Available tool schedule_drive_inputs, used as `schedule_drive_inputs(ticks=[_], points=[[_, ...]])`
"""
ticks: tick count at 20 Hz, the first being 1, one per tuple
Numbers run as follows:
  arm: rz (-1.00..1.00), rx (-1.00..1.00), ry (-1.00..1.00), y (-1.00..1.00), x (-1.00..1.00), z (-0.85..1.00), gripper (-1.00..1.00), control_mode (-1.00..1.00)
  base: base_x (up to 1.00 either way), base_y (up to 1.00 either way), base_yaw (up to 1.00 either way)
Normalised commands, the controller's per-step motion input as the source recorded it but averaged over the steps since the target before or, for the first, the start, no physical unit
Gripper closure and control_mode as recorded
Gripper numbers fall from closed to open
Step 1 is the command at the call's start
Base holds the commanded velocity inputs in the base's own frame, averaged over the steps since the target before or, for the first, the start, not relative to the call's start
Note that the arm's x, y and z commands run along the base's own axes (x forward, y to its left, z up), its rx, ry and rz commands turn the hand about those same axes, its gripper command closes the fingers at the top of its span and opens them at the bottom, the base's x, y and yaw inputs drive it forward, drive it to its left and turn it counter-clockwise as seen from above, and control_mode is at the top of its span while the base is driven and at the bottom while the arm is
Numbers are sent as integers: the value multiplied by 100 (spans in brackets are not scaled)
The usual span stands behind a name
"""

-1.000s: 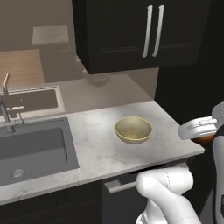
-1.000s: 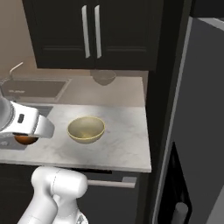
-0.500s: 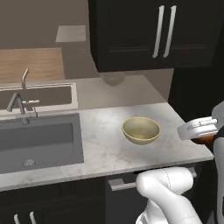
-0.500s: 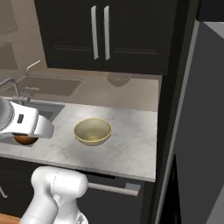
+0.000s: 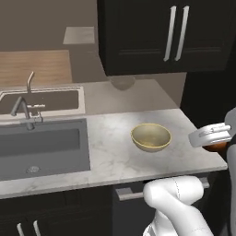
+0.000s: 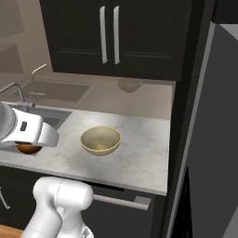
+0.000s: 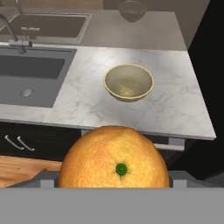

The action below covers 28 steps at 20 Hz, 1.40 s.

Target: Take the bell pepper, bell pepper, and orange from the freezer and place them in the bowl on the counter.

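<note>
The two-finger gripper [image 7: 114, 186] is clamped on the round orange [image 7: 114, 158] with a small green stem spot, held out in front of the near edge of the white-grey marbled stone counter [image 7: 175, 105]. Beyond it on the counter sits the shallow pale-yellow bowl [image 7: 128, 82], olive-tan inside. Left of the bowl lies the grey sink basin [image 5: 44, 146] with its metal faucet [image 5: 22, 105]. Dark upper cabinets [image 6: 111, 35] hang at the far wall.
</note>
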Motion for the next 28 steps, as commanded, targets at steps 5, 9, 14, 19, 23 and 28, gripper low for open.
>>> schedule_drive_inputs(ticks=[5,9,14,19,23,28], points=[[0,0,0,0,0,0,100,100,21,0,-17],[0,0,0,0,0,0,100,100,23,1,-22],[0,0,0,0,0,0,100,100,45,9,-17],[0,0,0,0,0,0,100,100,44,0,-6],[0,0,0,0,0,0,100,100,36,0,0],[0,0,5,2,54,-5,100,-100,0,0,0]])
